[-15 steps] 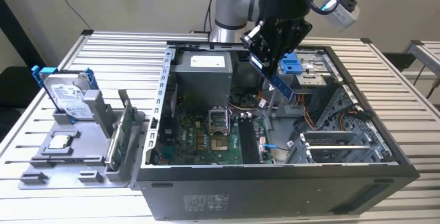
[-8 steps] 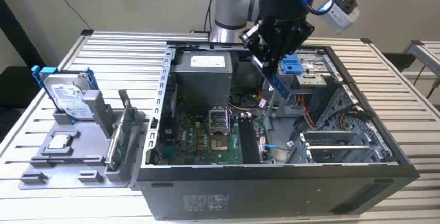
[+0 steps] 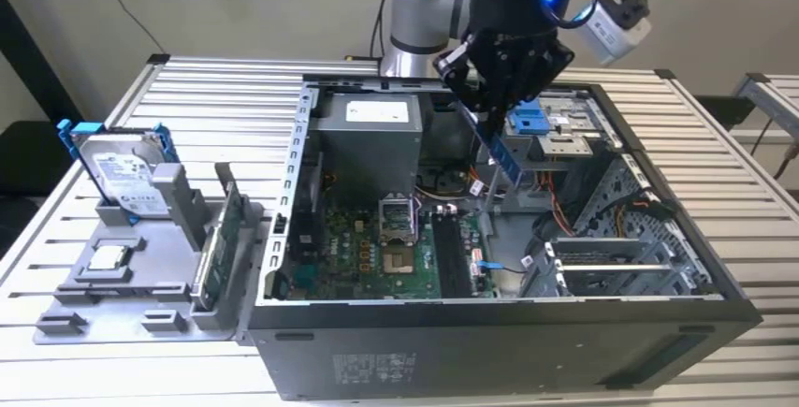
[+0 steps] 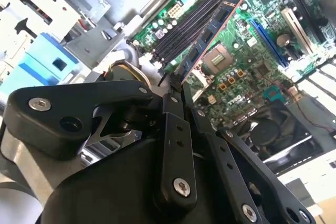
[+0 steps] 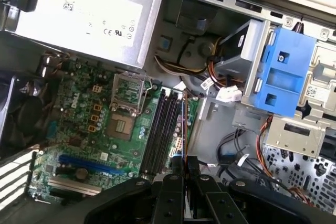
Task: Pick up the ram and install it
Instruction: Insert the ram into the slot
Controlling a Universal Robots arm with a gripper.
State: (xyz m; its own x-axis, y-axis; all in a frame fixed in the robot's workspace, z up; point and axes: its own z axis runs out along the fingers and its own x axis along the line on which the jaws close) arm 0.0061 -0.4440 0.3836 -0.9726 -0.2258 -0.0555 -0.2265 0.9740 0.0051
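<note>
My gripper (image 3: 495,112) hangs over the open computer case (image 3: 500,351), shut on the ram (image 3: 501,152). The ram is a long, narrow dark stick hanging down from the fingers above the motherboard (image 3: 374,257). In the second wrist view the ram (image 4: 210,32) runs out from the gripper (image 4: 176,85), beside and above the black memory slots (image 4: 184,30). In the first wrist view the ram (image 5: 182,127) shows edge-on past the gripper (image 5: 181,163), beside the slots (image 5: 160,129). The slots (image 3: 447,253) lie beside the processor socket (image 3: 402,257).
A grey power supply (image 3: 374,140) and a blue drive bracket (image 3: 530,119) sit at the back of the case, with cables near them. On the exterior view's left, a grey fixture (image 3: 125,285) holds a hard drive in a blue bracket (image 3: 119,178) and an upright green board (image 3: 223,239).
</note>
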